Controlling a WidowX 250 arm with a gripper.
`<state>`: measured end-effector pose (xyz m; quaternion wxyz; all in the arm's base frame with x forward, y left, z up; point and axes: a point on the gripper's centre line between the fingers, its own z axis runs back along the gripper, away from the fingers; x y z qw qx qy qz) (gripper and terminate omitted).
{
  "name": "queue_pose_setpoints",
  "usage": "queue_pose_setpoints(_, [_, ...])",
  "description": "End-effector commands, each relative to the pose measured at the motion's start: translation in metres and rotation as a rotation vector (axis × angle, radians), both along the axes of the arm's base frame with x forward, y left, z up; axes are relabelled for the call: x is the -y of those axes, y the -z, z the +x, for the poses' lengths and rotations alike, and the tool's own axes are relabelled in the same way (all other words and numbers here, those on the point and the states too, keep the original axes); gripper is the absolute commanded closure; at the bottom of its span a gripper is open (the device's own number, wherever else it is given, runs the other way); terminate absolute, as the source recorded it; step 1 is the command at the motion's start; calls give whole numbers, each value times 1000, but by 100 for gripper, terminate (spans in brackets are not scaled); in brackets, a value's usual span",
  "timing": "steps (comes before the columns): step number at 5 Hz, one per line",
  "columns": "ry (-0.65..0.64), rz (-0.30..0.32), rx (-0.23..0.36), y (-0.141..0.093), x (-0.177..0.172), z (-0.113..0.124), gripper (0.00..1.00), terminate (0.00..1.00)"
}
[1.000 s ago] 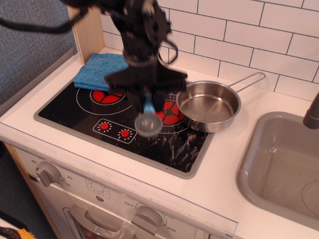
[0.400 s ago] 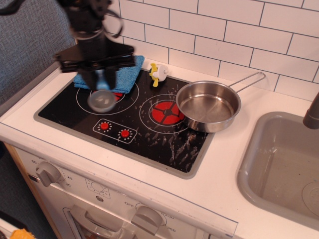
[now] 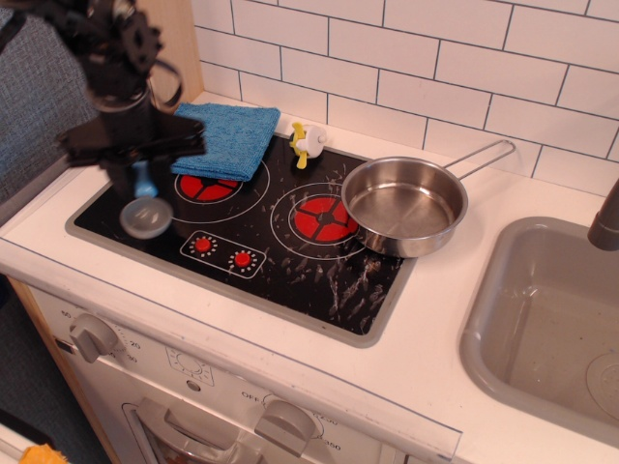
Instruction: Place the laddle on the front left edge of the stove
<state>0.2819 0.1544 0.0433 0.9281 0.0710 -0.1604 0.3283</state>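
Since a second ago I have carried the laddle [image 3: 145,211] from over the middle of the stove [image 3: 319,280], past the left burner, out to the stove's left end; it now hangs at about nine o'clock from the stove's centre, over the front left part of the black glass. My gripper [image 3: 142,172] is closed on the laddle's light-blue handle, with the grey bowl hanging below and toward the front. I cannot tell whether the bowl touches the glass or hangs just above it.

The blue cloth [image 3: 230,138], partly hidden behind me earlier, now shows almost in full at eleven o'clock, lying over the back left corner of the stove and the counter. A small yellow and white toy [image 3: 308,143] sits at twelve o'clock on the stove's back edge. The steel pan [image 3: 406,205] rests at two o'clock, overlapping the right burner, its wire handle pointing toward the tiled wall. The grey sink [image 3: 522,319] lies well apart at three o'clock.
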Motion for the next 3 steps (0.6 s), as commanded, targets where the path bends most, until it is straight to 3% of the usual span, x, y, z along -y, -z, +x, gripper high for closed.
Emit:
queue_pose_setpoints(1, [-23, 56, 26, -5, -29, 8, 100, 0])
queue_pose_setpoints(2, [-44, 39, -7, 7, -32, 1, 100, 0])
queue_pose_setpoints(3, [-101, 18, -24, 11, -28, -4, 0, 0])
